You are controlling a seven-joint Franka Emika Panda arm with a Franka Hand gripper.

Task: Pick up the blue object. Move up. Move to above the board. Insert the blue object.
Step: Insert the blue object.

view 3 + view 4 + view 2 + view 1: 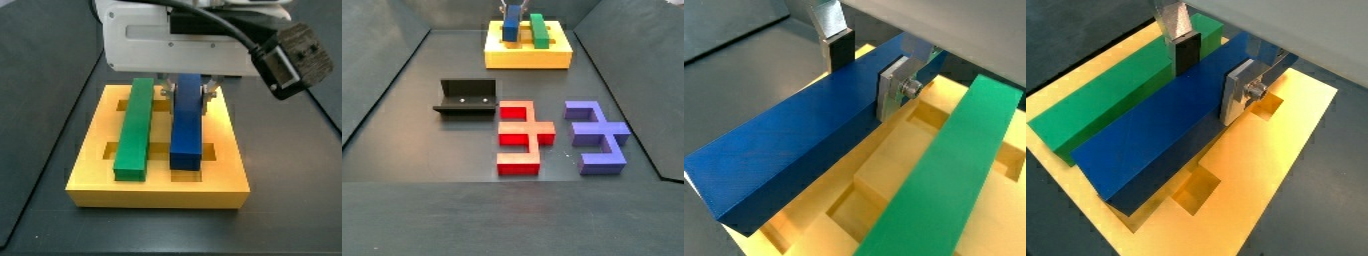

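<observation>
Deep-blue, long straight blue object (798, 145) sits clamped in pincer (867, 68) over yellow grooved board (160, 185).

No text, label, brand, number or sign is legible in any view.

From my remote station I count one yellow board (528, 55) at 12 o'clock carrying two bars, one blue object (187, 125) in the single end effector (189, 93) and one green bar (135, 128); one fixture (466, 98); one red block (524, 136); one purplish-blue block (596, 136).
</observation>
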